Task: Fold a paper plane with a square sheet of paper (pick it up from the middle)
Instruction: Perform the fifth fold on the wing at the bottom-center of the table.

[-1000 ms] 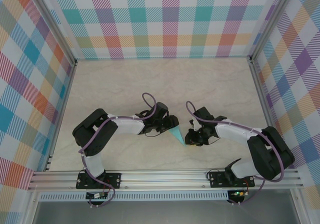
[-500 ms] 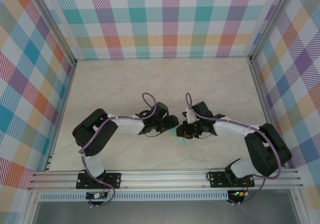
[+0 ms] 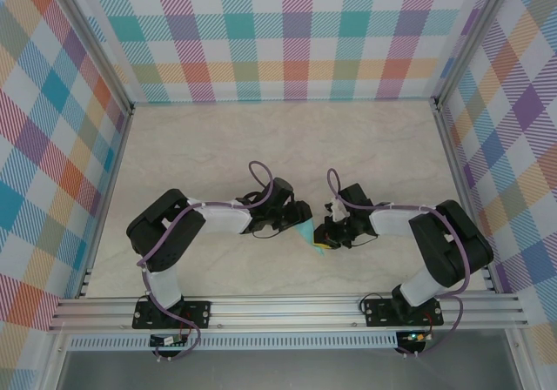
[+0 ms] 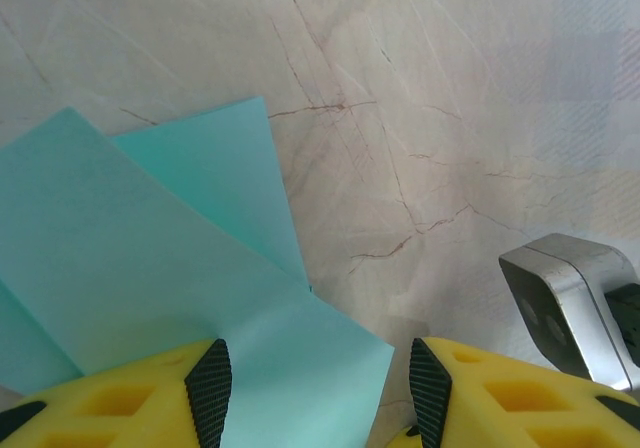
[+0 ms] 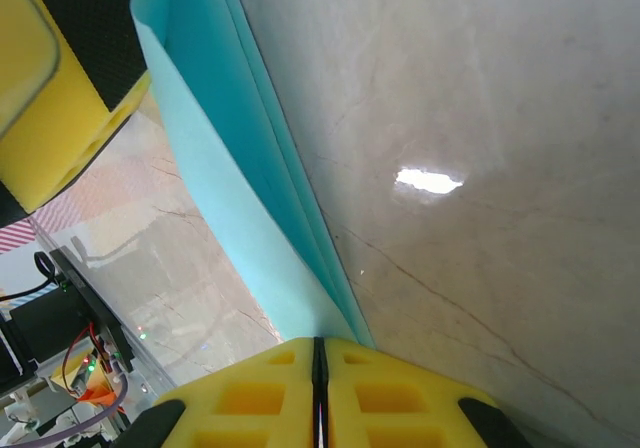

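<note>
- Paper plane (image 3: 306, 232), turquoise and only partly folded, lies in the middle of the marble-patterned table (image 3: 218, 146), between the two arms, which meet there.
- In the top view it looks like a narrow pointed wedge, with the point towards the near edge.
- The left gripper (image 3: 300, 224) is at the wide end of the paper. In the left wrist view (image 4: 312, 398) its two yellow fingers stand apart and the layered paper (image 4: 150, 268) lies flat between them on the table.
- The right gripper (image 3: 324, 243) is at the pointed end. In the right wrist view (image 5: 320, 378) its yellow fingers are pressed together, and the folded edge of the paper (image 5: 230, 198) runs into the seam between them, so they pinch it.
- One finger of the left gripper (image 5: 60, 128) is just beside the far part of the paper there.
</note>
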